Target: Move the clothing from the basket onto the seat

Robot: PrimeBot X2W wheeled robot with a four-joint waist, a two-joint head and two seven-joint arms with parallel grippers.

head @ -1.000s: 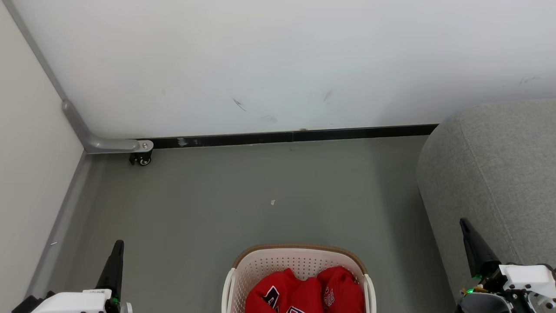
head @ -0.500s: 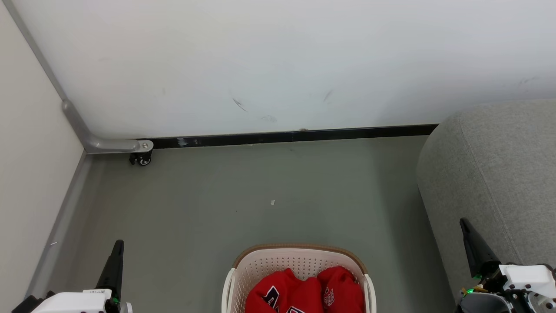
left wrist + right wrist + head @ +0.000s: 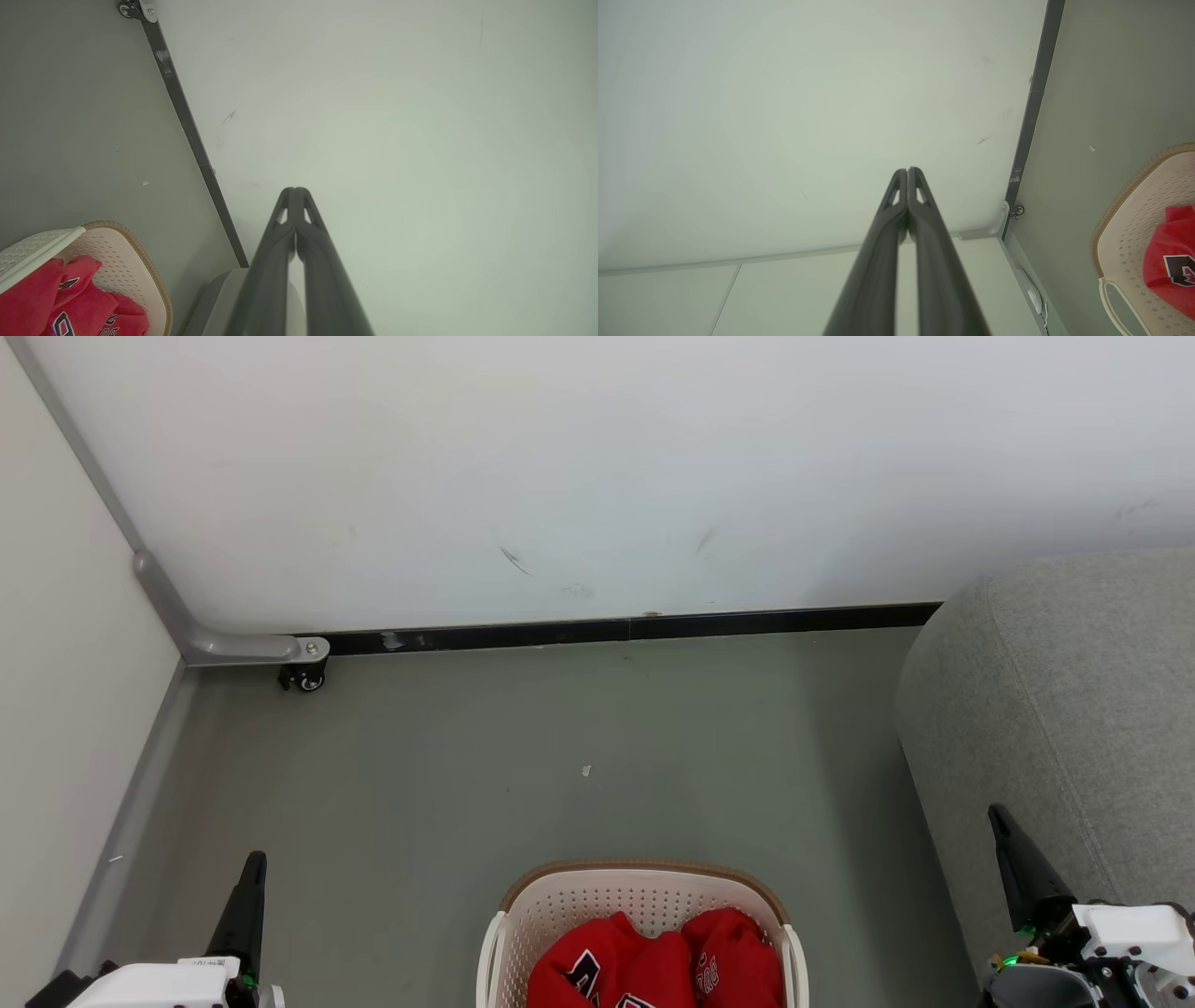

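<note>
Inside the cream basket [image 3: 644, 896], crumpled red clothing [image 3: 658, 966] with lettering

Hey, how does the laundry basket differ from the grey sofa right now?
The basket is cream perforated plastic with a brown rim; the sofa is grey stitched fabric. The basket holds red clothing; the sofa's visible part bears none. The basket is much smaller than the sofa. Both stand on the grey floor.
</note>
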